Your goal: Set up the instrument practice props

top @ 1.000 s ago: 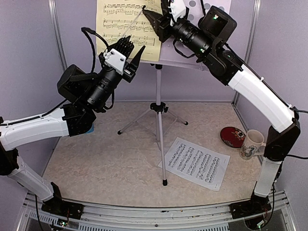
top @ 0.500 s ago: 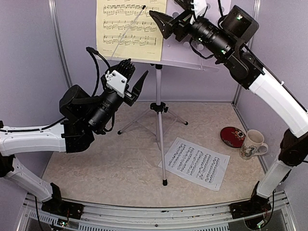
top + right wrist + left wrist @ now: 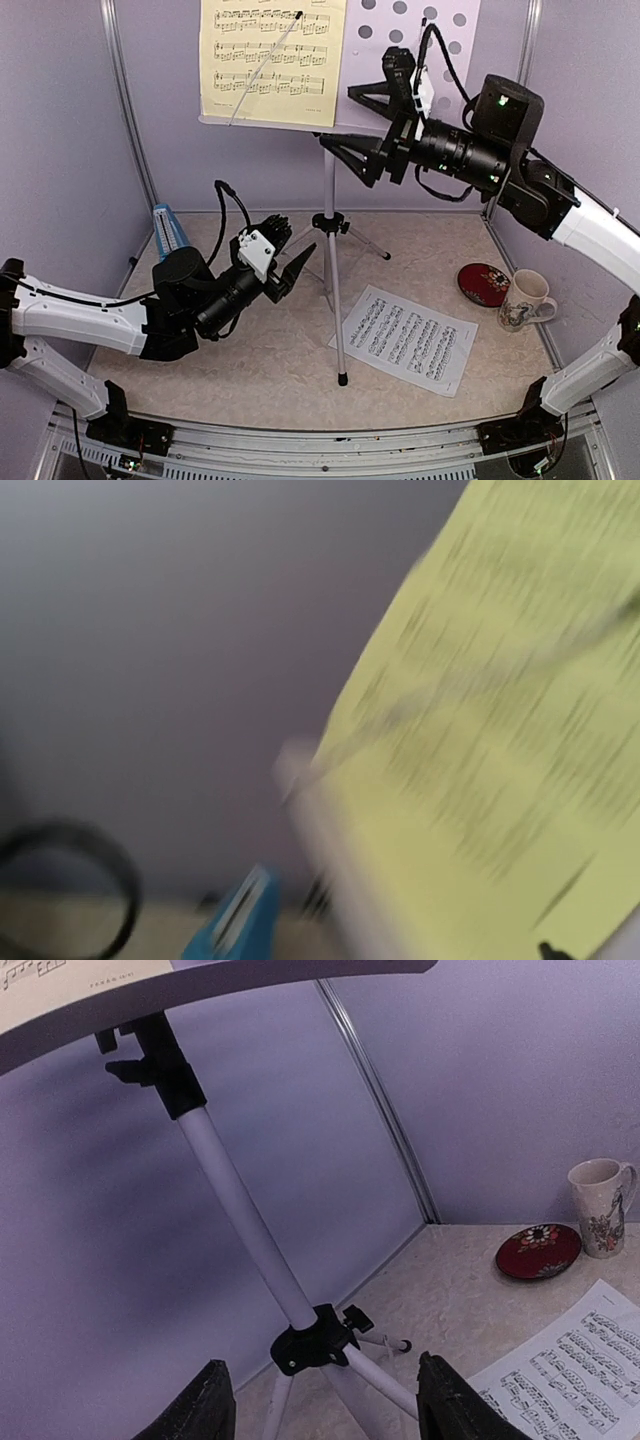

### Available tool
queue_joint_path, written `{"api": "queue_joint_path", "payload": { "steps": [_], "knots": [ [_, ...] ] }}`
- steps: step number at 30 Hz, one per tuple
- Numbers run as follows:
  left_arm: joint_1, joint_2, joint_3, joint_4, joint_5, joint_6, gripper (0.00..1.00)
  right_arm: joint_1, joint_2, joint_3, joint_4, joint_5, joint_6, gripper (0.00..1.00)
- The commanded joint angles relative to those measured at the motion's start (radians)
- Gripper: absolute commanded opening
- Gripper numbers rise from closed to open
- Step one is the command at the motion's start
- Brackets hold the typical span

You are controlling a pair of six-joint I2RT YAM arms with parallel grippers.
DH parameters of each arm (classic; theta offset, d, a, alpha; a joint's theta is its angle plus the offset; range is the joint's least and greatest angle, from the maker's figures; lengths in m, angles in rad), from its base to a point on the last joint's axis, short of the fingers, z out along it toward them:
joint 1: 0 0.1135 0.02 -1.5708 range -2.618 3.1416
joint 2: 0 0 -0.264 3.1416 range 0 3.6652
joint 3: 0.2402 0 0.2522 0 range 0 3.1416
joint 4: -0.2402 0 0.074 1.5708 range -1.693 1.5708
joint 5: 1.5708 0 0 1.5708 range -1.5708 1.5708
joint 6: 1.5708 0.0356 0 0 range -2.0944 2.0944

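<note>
The silver tripod music stand (image 3: 330, 270) stands mid-table, its white perforated desk (image 3: 415, 40) at the top. A yellow sheet (image 3: 270, 60) rests on the desk's left half under a thin wire arm. The white sheet (image 3: 405, 340) lies flat on the table right of the stand. The blue metronome (image 3: 170, 232) stands at the back left. My left gripper (image 3: 285, 245) is open and empty, low, just left of the pole. In the left wrist view its jaws (image 3: 325, 1415) frame the tripod hub (image 3: 315, 1338). My right gripper (image 3: 350, 125) hangs open at the desk's lower edge, empty.
A dark red disc (image 3: 483, 283) and a white patterned mug (image 3: 525, 298) sit at the right edge by the wall. Purple walls close in the back and both sides. The right wrist view is motion-blurred, showing the yellow sheet (image 3: 500, 730) and the metronome (image 3: 235, 920).
The right gripper drew back from the top of the yellow sheet, opened wide and dropped to the desk's lower edge. The left arm sank from beside the desk to well below it.
</note>
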Motion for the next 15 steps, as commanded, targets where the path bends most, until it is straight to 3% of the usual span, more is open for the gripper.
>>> {"api": "queue_joint_path", "payload": {
  "steps": [1, 9, 15],
  "knots": [
    [-0.007, 0.022, -0.045, 0.052, 0.039, -0.198, 0.61, 0.0, -0.072, -0.149, -0.066, -0.036, 0.111, 0.91],
    [-0.038, 0.207, -0.094, 0.15, 0.021, -0.445, 0.7, -0.034, -0.153, -0.511, 0.013, -0.153, 0.407, 0.88],
    [-0.049, 0.348, -0.044, 0.183, 0.025, -0.552, 0.75, -0.181, -0.215, -0.765, 0.083, -0.177, 0.557, 0.84]
  ]
}}
